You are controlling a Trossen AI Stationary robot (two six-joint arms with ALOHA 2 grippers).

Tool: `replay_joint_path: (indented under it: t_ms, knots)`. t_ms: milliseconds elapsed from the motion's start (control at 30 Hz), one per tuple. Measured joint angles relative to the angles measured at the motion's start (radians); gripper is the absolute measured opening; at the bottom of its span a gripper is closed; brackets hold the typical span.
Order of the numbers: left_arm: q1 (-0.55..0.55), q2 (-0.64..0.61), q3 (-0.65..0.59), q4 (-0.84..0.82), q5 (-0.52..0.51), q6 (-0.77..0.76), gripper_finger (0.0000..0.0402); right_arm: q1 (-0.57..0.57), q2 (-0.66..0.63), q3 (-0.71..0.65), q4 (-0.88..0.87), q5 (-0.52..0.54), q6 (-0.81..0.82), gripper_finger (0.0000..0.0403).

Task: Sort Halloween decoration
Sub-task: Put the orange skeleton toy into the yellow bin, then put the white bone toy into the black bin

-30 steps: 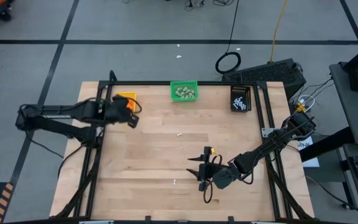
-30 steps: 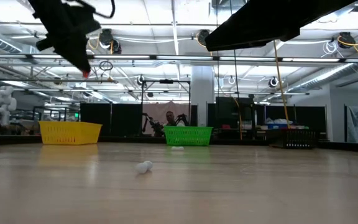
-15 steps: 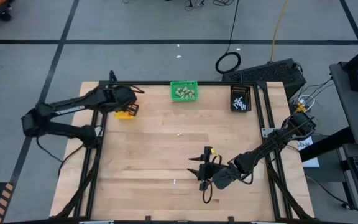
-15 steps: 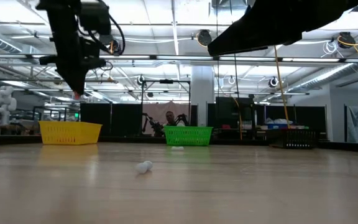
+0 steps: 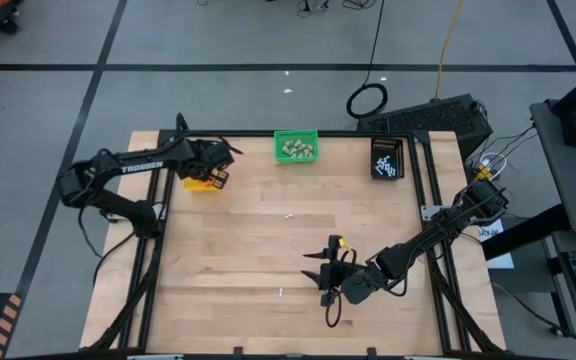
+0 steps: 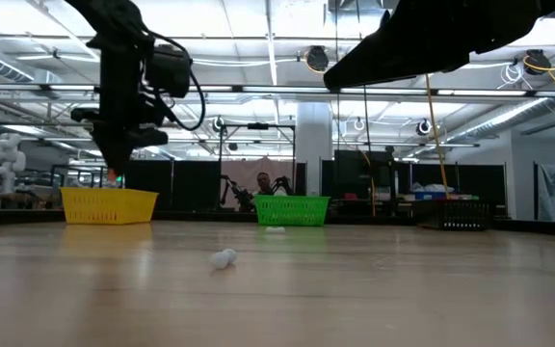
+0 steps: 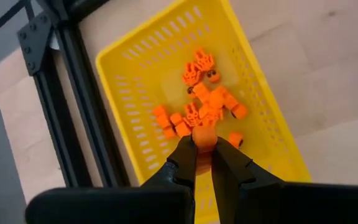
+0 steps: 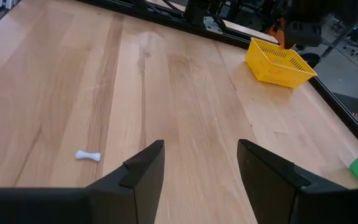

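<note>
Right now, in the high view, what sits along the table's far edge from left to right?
Left gripper shut on an orange bit over the yellow bin → green bin → black bin.

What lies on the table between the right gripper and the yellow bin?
Bare wood, apart from one small white stick lying off to the side; the right wrist view shows it, looking past the open right gripper toward the yellow bin.
</note>
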Motion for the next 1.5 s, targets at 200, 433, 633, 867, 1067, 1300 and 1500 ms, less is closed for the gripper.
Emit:
replay_joint_path:
  t_ms: [200, 433, 633, 867, 1067, 1300, 1500]
  knots:
    - [0.002, 0.007, 0.000, 0.000, 0.067, 0.038, 0.0025, 0.000, 0.000, 0.000, 0.000, 0.000, 0.000, 0.0190]
    - [0.050, 0.007, 0.000, 0.015, 0.069, 0.069, 0.0025, 0.000, 0.000, 0.000, 0.000, 0.000, 0.000, 0.0190]
    - [0.081, 0.007, -0.031, 0.097, 0.060, 0.073, 0.0025, 0.000, 0.000, 0.000, 0.000, -0.001, 0.000, 0.0190]
    - [0.090, 0.007, -0.040, 0.112, 0.047, 0.100, 0.0036, 0.006, 0.000, 0.000, -0.001, -0.002, 0.000, 0.0189]
    - [0.089, 0.007, -0.040, 0.112, 0.005, 0.099, 0.0099, 0.006, 0.000, 0.000, -0.011, -0.001, 0.000, 0.0189]
    - [0.060, 0.000, -0.040, 0.053, 0.029, 0.069, 0.0133, 0.006, 0.000, 0.000, -0.013, -0.001, 0.000, 0.0189]
    - [-0.084, -0.081, -0.040, 0.041, -0.007, -0.006, 0.0134, 0.006, 0.000, 0.000, -0.015, 0.000, 0.016, 0.0189]
